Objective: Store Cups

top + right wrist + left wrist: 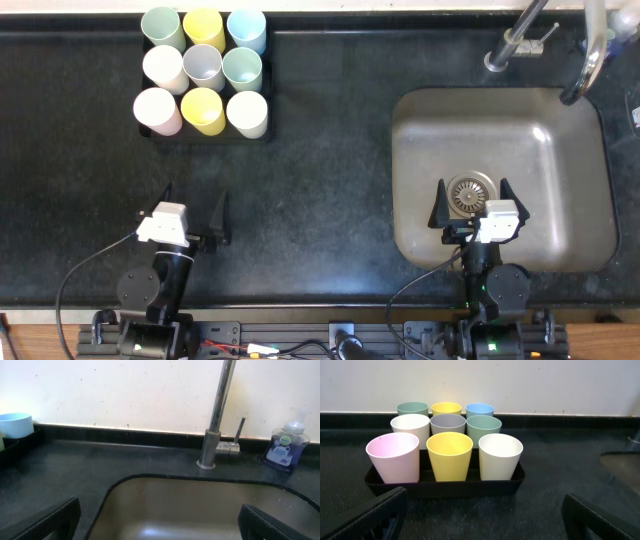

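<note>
My left claw [487, 520] gapes wide, nine cups [449, 455] upright in a tray [445, 489] straight ahead of it. They look light, stiff, slick, probably plastic; I'd pinch a front one's rim wall. My right claw [475, 200] gapes wide over the sink [560, 140]

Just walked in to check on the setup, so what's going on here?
Nothing is being handled at this moment. Nine cups stand upright, open ends up, in a black tray at the back of the counter. The left tool hangs open over the bare counter in front of them. The right tool hangs open over the sink.
</note>
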